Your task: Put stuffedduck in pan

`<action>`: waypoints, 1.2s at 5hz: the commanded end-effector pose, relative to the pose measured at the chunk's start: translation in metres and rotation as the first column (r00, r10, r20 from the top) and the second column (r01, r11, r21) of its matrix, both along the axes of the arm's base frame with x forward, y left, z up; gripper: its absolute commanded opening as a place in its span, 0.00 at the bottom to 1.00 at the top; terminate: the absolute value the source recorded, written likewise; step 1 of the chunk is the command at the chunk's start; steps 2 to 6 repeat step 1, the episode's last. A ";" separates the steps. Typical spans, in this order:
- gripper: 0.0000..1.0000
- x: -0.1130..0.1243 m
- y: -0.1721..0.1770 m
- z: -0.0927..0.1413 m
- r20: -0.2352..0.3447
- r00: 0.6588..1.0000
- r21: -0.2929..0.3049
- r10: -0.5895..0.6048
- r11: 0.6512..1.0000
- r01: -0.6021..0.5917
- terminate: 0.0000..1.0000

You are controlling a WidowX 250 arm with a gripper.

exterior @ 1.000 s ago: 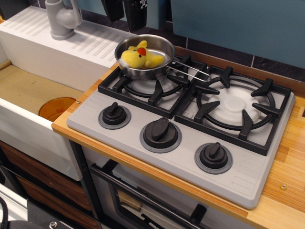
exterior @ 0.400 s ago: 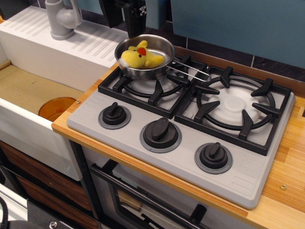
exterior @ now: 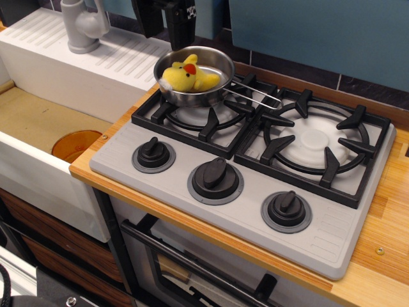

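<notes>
The yellow stuffedduck with its orange-red beak lies inside the shiny steel pan. The pan sits on the back-left burner grate, its wire handle pointing right. My black gripper hangs at the top edge of the view, just above and behind the pan. Its two fingers are spread apart and hold nothing. It does not touch the duck or the pan.
The grey stove has two black burner grates and three black knobs along the front. To the left are a white sink with an orange bowl in it and a grey faucet. Wooden counter lies on the right.
The gripper has shifted slightly left above the pan and stays open. The duck and the pan have not moved.
</notes>
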State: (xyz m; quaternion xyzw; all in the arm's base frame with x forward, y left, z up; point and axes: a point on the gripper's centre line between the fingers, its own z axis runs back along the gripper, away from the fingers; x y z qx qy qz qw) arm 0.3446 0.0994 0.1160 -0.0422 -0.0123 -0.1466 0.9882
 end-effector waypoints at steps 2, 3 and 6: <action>1.00 0.010 0.004 0.023 0.057 0.998 0.052 -0.017 0.999 0.014 1.00; 1.00 0.010 0.004 0.023 0.057 0.998 0.052 -0.017 0.999 0.014 1.00; 1.00 0.010 0.004 0.023 0.057 0.998 0.052 -0.017 0.999 0.014 1.00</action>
